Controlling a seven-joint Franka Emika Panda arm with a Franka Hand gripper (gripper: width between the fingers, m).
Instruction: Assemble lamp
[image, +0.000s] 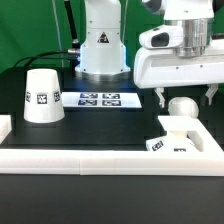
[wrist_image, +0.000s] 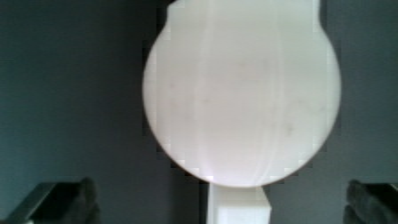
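Note:
The white ball-headed bulb (image: 181, 108) lies on its side behind the flat square base (image: 180, 138) at the exterior view's right, tags on the base's front edge. My gripper (image: 185, 99) hangs just above it, open, one finger on each side of the bulb's head, not touching. In the wrist view the bulb (wrist_image: 240, 95) fills the middle, and the dark fingertips (wrist_image: 54, 200) stand wide apart at the corners around my gripper (wrist_image: 217, 203). The truncated-cone shade (image: 42, 96) stands alone at the exterior view's left, tag facing forward.
The marker board (image: 98, 99) lies flat between the shade and the base, in front of the arm's white pedestal (image: 102, 50). A long white rail (image: 100, 160) runs along the table's front and turns up the exterior view's left side (image: 5, 126).

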